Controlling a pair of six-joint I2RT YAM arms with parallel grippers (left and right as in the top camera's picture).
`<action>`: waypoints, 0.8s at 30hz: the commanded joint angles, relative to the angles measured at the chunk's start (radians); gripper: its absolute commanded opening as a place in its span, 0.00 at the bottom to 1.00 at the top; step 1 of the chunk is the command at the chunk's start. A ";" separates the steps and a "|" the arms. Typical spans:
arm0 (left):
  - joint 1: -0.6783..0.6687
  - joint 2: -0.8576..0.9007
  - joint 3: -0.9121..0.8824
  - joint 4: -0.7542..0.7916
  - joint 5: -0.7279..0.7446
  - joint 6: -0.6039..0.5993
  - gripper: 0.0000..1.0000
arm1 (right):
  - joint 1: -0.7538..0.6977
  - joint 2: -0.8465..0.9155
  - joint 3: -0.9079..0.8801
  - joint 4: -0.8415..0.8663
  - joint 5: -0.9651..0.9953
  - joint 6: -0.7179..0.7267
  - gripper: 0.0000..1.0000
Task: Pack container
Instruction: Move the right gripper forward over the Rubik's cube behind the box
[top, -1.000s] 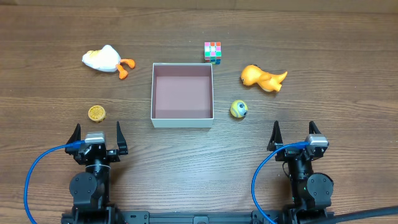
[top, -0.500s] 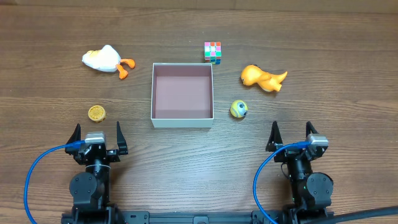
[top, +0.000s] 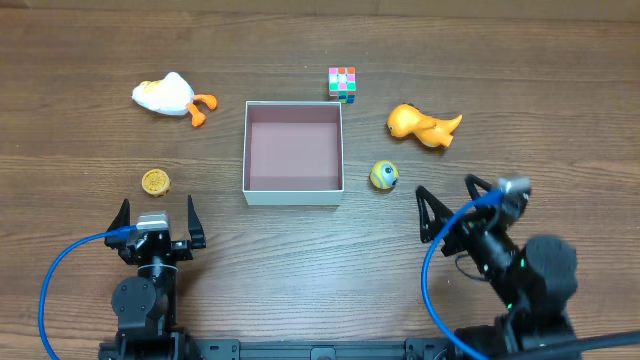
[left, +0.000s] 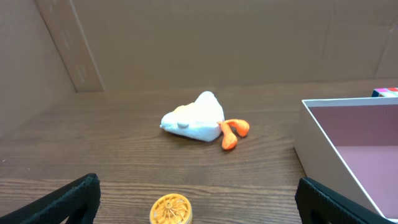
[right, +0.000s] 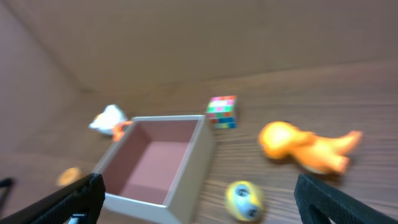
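- container (top: 293, 155): on the table (top: 300, 265), roughly centred between the two arms and on the far side from them. Lidless, white walls, and the inside shows only its pink floor.
- left tool (top: 156, 206): released, jaws spread wide with nothing between them. It sits on the arm side of the container, off its near-left corner and well apart from it.
- right tool (top: 446, 188): released, jaws wide, gripping nothing. It is off the container's near-right corner and turned in toward it. The right wrist view is motion-blurred but frames the container, cube, orange toy and ball.
- white duck toy (top: 165, 95): orange feet, lying on its side, left of the container near its far-left corner, not touching.
- yellow disc (top: 155, 181): flat on the table, left of the container's near-left corner, just beyond the left tool's jaws.
- colour cube (top: 342, 84): just beyond the container's far-right corner, close but apart.
- orange toy (top: 422, 124): lying down, right of the container, well apart.
- yellow ball (top: 383, 175): near the container's right wall toward the near corner, with a small gap.
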 joint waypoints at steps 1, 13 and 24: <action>0.006 -0.004 -0.003 0.003 -0.013 -0.016 1.00 | 0.002 0.219 0.207 -0.115 -0.261 0.049 1.00; 0.006 -0.004 -0.003 0.003 -0.013 -0.016 1.00 | 0.002 0.586 0.365 -0.233 -0.436 0.042 1.00; 0.006 -0.004 -0.003 0.003 -0.013 -0.016 1.00 | 0.002 0.829 0.773 -0.506 -0.119 -0.021 1.00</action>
